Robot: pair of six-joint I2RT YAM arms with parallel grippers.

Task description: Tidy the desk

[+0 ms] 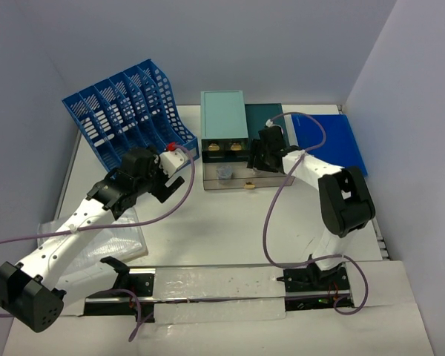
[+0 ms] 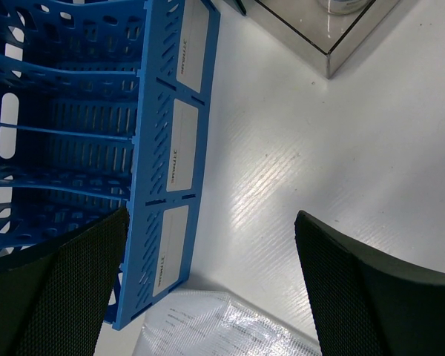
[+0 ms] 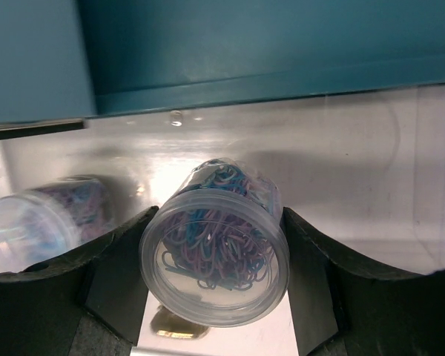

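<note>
A clear round jar of coloured paper clips (image 3: 215, 252) lies tilted between my right gripper's (image 3: 216, 259) two black fingers, which are opening on both its sides. It lies in the pulled-out bottom drawer (image 1: 241, 182) of the teal drawer box (image 1: 223, 119). A second clear jar (image 3: 37, 222) lies in that drawer to the left, the small jar (image 1: 224, 173) of the top view. My left gripper (image 2: 208, 289) stands wide open and empty above the white desk (image 2: 297, 148), beside the front of the blue file rack (image 2: 81, 133).
A clear bubble-wrap sheet (image 1: 96, 245) lies at the near left, its corner under my left gripper. A blue folder (image 1: 334, 141) lies at the back right, and the drawer box's lower, dark teal top is right of its lighter upper part. Purple cables loop from both arms.
</note>
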